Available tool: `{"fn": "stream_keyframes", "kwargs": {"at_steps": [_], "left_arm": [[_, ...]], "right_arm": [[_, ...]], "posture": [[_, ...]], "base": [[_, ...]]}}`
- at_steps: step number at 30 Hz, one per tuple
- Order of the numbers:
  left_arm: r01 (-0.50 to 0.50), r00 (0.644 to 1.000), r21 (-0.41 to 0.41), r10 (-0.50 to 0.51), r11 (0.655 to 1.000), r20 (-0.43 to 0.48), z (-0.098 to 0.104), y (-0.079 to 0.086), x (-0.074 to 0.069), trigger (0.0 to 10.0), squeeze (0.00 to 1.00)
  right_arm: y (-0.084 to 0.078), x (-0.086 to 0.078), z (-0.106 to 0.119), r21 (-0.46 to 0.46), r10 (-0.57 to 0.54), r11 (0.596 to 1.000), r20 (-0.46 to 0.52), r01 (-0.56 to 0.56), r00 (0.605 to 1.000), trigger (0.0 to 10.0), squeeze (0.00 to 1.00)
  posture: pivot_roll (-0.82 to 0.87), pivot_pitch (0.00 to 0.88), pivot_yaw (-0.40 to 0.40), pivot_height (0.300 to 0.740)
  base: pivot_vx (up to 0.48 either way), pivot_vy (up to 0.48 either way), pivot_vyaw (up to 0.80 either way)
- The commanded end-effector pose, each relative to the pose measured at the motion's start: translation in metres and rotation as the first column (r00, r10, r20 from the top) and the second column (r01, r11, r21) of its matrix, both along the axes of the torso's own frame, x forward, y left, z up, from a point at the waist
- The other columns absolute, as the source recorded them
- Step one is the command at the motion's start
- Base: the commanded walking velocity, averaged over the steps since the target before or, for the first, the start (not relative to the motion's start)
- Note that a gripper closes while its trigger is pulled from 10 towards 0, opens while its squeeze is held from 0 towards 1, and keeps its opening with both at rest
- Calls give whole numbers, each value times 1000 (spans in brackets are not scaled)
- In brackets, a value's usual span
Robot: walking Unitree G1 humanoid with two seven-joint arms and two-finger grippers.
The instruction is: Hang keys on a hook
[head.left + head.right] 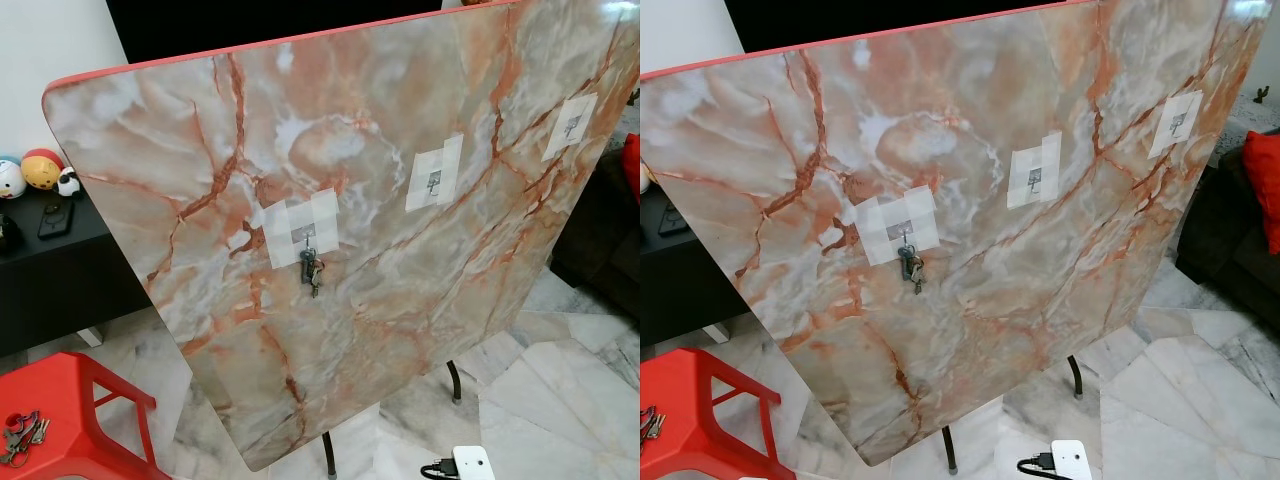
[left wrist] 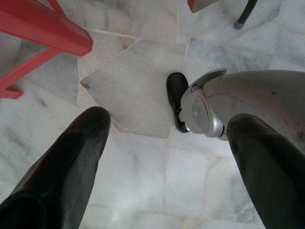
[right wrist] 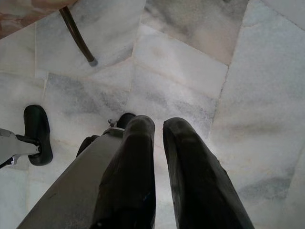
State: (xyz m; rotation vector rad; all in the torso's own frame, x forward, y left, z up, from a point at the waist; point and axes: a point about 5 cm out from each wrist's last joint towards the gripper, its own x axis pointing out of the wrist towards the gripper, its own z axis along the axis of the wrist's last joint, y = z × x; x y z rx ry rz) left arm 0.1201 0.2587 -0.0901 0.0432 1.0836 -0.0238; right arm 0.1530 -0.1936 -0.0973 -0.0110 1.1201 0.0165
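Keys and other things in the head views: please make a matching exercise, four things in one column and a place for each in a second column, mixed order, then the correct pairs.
Things:
1. bunch of keys
2. second key bunch
3. white adapter
4. phone

Places:
A. on the red stool
B. on the marble floor, below the board
C. on the black shelf
D. hanging from the leftmost hook on the marble board

Pairs: 1-D, 2-A, 3-B, 4-C
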Motion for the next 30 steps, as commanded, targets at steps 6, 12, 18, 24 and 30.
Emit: {"fn": "stream_keyframes", "kwargs": {"at_steps": [6, 12, 18, 24, 30], "left_arm": [[1, 1000, -1, -1, 1000, -16, -2, -1, -3, 10000, 0], [129, 990, 69, -125, 989, -62, 0, 4, -1, 10000, 0], [129, 990, 71, -124, 989, -62, 0, 4, -2, 10000, 0], [137, 989, 73, -132, 988, -66, 0, 4, -2, 10000, 0], [141, 988, 76, -136, 987, -66, 0, 3, -2, 10000, 0]], "right_arm": [[0, 1, 0, 1, 15, 1000, -1, -15, 1000, 10000, 0], [4, 1, 0, 51, -54, 997, 4, 54, 999, 10000, 0], [5, 1, 0, 50, -50, 998, 2, 50, 999, 10000, 0], [4, 0, 0, 51, -49, 998, 1, 49, 999, 10000, 0], [4, 0, 0, 50, -42, 998, 1, 42, 999, 10000, 0]], "posture": [[0, 0, 0, 740], [-21, 0, -1, 740], [-21, 0, -1, 740], [-25, 0, 2, 740], [-19, 0, -2, 740]], "base": [[0, 0, 0], [0, 0, 0], [0, 0, 0], [0, 0, 0], [0, 0, 0]]}}
